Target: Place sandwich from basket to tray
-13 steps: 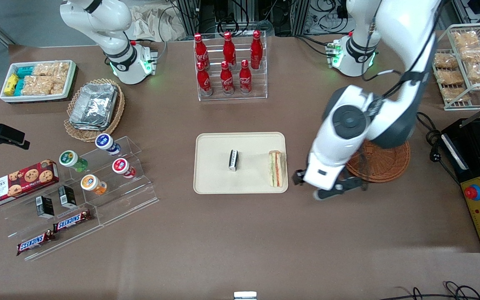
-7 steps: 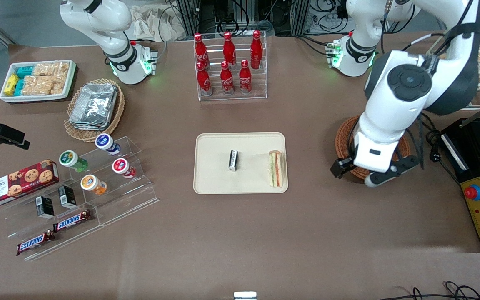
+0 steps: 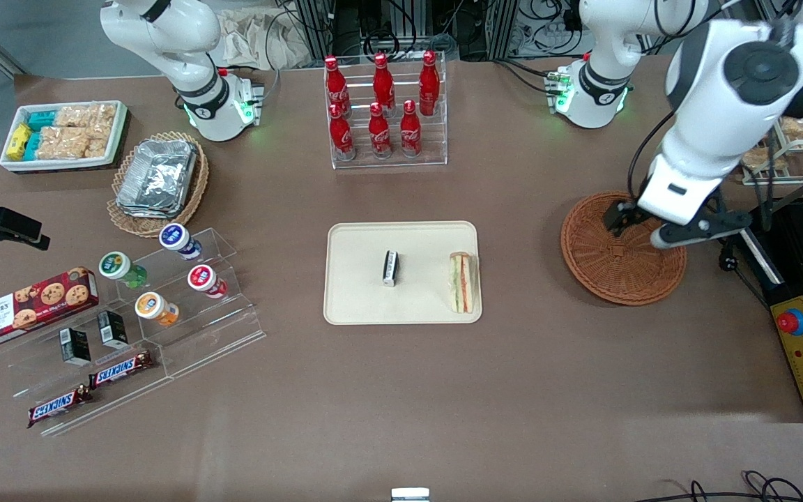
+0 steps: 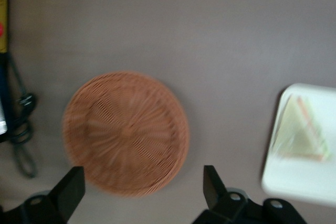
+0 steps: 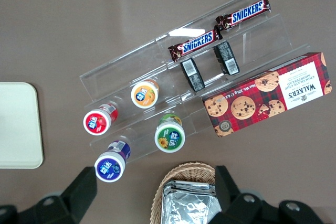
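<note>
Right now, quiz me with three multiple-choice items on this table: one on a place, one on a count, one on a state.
1. Where does the sandwich lie?
A. in the basket
B. on the tray
C. on the bare table

2. How many red bottles stand in the clear rack?
A. four
B. six
C. eight

3. What does the gripper hold?
A. nothing
B. the sandwich
C. a snack bar

Answers:
1. B: it rests at the tray's edge nearest the basket, which holds nothing.
2. B: two rows of three red bottles show.
3. A: above the basket, its fingers stand apart with nothing between.
</note>
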Tool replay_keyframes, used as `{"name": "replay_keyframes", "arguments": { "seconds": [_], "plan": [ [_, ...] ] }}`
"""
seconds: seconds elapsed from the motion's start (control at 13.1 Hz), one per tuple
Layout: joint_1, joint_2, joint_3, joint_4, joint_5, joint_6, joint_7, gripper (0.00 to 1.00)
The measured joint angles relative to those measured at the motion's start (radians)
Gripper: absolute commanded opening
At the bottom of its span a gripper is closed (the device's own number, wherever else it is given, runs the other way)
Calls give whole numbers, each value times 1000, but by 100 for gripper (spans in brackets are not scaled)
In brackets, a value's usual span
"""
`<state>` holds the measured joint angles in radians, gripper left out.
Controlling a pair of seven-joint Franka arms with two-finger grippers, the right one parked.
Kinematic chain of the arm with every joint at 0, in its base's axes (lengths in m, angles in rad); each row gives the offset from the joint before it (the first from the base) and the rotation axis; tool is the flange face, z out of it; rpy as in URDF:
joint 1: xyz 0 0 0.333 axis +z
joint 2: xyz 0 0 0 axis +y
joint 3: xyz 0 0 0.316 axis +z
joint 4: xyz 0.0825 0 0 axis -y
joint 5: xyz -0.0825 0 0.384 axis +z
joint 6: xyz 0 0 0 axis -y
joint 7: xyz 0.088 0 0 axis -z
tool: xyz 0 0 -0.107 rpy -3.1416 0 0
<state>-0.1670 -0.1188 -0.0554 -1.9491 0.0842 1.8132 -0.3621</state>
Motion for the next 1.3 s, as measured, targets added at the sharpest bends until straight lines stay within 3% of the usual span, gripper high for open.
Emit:
{"name": "replay_keyframes", "arguments": {
  "seconds": [0.23, 0.38, 1.3],
  "plan": [
    [65, -39, 38, 123, -24, -222, 214, 100],
    [85, -36, 43, 196, -30, -287, 265, 100],
    [166, 98, 45, 334, -82, -301, 368, 100]
  ]
}}
